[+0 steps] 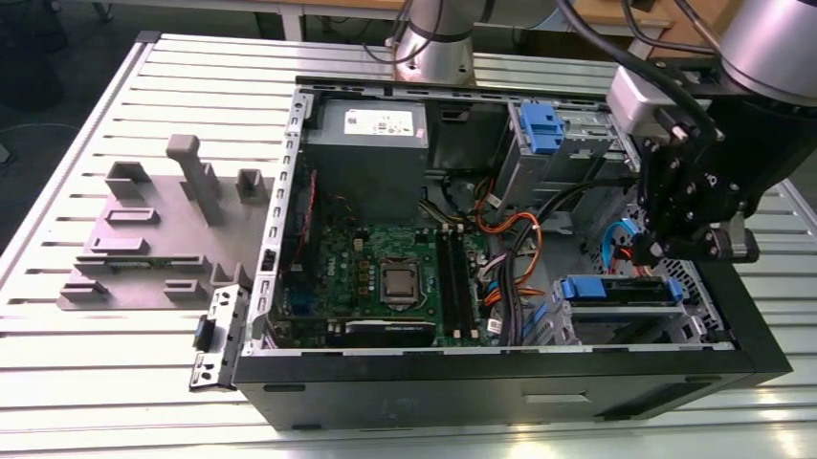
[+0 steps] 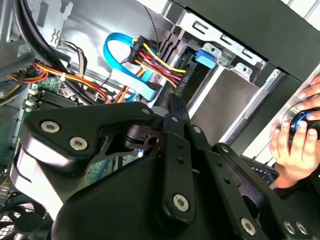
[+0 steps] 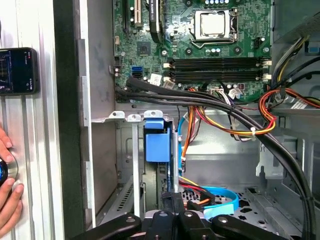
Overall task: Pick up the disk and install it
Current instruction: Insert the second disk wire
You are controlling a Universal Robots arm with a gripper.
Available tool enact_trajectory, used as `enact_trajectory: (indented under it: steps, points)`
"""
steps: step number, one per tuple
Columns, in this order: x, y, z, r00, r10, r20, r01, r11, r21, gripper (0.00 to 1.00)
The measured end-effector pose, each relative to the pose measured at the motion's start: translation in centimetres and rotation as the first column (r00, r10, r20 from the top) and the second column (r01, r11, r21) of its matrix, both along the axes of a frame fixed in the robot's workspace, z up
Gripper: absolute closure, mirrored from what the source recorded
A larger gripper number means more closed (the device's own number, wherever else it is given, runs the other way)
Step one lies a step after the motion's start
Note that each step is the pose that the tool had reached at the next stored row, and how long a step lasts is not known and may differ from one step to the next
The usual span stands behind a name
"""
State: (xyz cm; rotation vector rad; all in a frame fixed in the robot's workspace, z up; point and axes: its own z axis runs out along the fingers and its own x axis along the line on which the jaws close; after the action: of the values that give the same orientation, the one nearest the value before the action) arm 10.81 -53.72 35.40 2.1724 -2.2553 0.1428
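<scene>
Right now my jaws point(image 1: 673, 251) hang inside the computer case point(image 1: 511, 382), the disk point(image 1: 619, 290) just below; they're shut, so I'd line up squarely.

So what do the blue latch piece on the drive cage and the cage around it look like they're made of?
The bright blue ribbed latch piece looks like moulded plastic: solid colour, soft satin sheen. The grey drive cage looks like bare sheet metal, probably steel: thin folded edges, punched tabs and a dull silvery finish.
</scene>
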Motion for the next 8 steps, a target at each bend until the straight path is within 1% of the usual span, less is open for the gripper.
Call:
enact_trajectory:
  steps: [3,8]
  points:
    - [0.04,0.36,0.08,1.0,0.0,-0.0001,0.0,1.0,0.0,0.89]
    - [0.08,0.66,0.69,1.0,0.0,-0.0016,0.0,1.0,0.0001,0.89]
